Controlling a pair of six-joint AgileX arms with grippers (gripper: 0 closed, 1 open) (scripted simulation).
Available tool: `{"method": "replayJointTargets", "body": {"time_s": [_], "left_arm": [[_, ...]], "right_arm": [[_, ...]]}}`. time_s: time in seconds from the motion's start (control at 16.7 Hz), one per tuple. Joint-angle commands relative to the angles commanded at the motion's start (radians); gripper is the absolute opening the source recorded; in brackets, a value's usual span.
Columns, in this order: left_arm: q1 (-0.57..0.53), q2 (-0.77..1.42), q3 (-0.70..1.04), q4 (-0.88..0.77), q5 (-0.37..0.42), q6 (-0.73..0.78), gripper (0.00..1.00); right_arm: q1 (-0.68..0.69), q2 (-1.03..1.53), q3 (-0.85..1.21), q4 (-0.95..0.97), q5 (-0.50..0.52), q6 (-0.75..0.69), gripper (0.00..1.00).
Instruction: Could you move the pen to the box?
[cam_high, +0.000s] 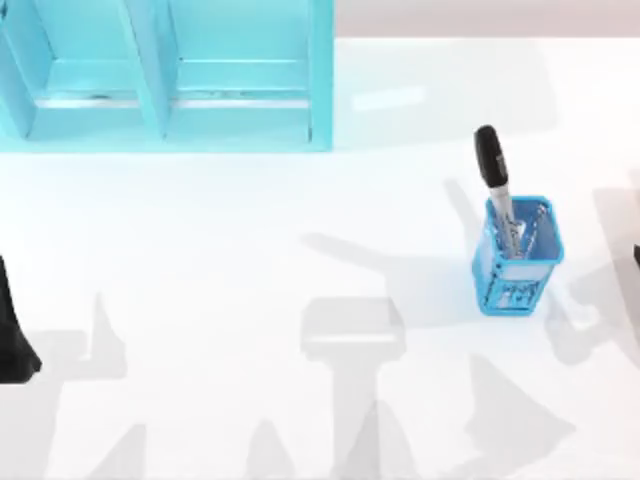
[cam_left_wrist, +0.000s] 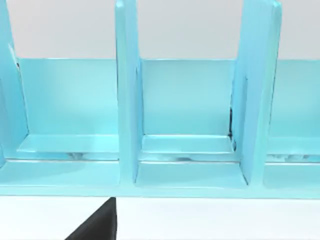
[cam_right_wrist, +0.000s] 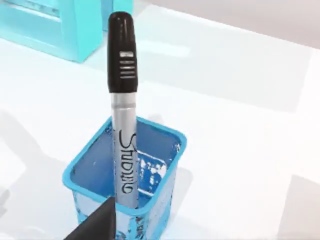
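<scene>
Left tool (cam_high: 15, 345) sits parked at the counter's (cam_high: 250, 230) left edge; whether it is released or clenched I cannot tell. Behind stands the pale turquoise compartmented box (cam_high: 240, 75). At right, the black-capped, silver-barrelled pen (cam_high: 495, 180) leans upright in a blue mesh cup (cam_high: 515, 265), ungrasped. The step in hand is probably the reach: the right tool must close on the cap and lift straight out.

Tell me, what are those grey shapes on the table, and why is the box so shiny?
Top view: the grey shapes on the table are shadows, likely the arms'; the cup and pen cast one too. Left wrist view: the box has bright glossy streaks along its floor. Right wrist view: the pen's cap gleams.
</scene>
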Motion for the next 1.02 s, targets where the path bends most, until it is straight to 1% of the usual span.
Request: {"method": "replayJointTargets", "body": {"time_s": [0.3,0.54,0.72,1.02], "left_arm": [[0.0,0.0,0.0,0.0,0.0,0.0,1.0],[0.0,0.0,0.0,0.0,0.0,0.0,1.0],[0.0,0.0,0.0,0.0,0.0,0.0,1.0],[0.0,0.0,0.0,0.0,0.0,0.0,1.0]], "right_arm": [[-0.012,0.468,0.215,-0.015,-0.228,-0.115,1.0],[-0.022,0.721,0.339,-0.031,-0.356,-0.194,1.0],[-0.026,0.813,0.386,-0.04,-0.402,-0.228,1.0],[-0.022,0.822,0.389,-0.041,-0.406,-0.231,1.0]]}}
